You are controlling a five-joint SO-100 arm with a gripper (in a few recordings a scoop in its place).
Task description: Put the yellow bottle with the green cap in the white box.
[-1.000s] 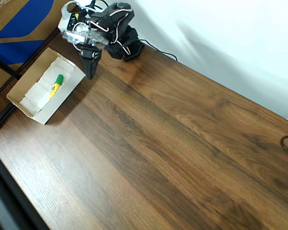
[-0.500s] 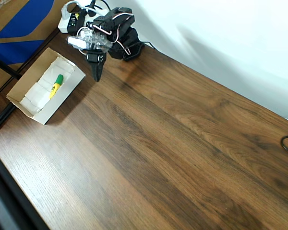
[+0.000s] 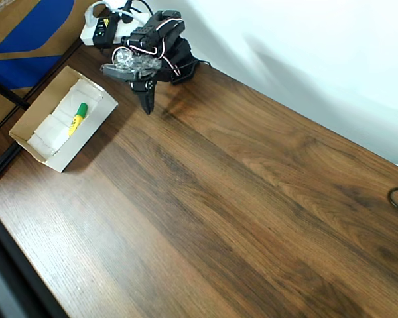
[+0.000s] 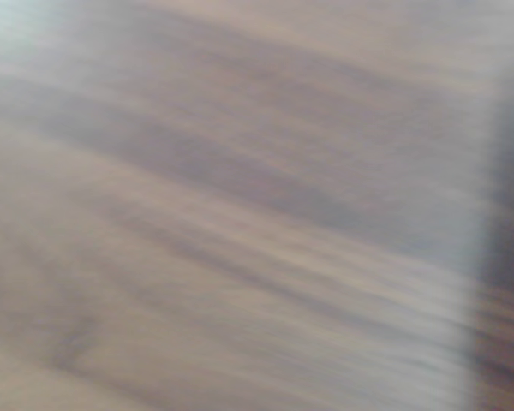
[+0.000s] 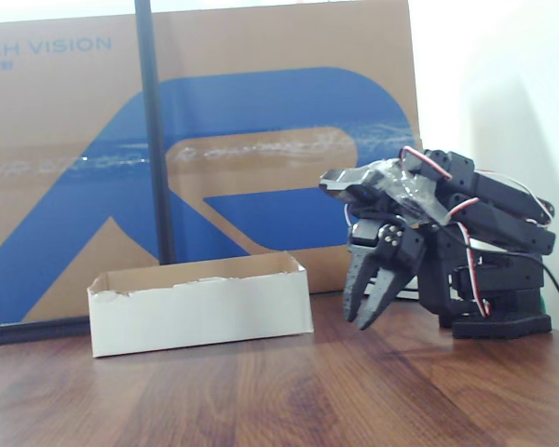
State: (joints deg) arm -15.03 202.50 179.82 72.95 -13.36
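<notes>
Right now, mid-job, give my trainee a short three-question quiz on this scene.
1. True or false: the yellow bottle with the green cap lies inside the white box.
2. In the overhead view, the gripper is: A) over the box, B) right of the box, above the table, C) holding the bottle.
3. Fill in: behind the box in the fixed view stands a brown-and-____ cardboard sheet.

Key: 1 true; 2 B; 3 blue.
</notes>
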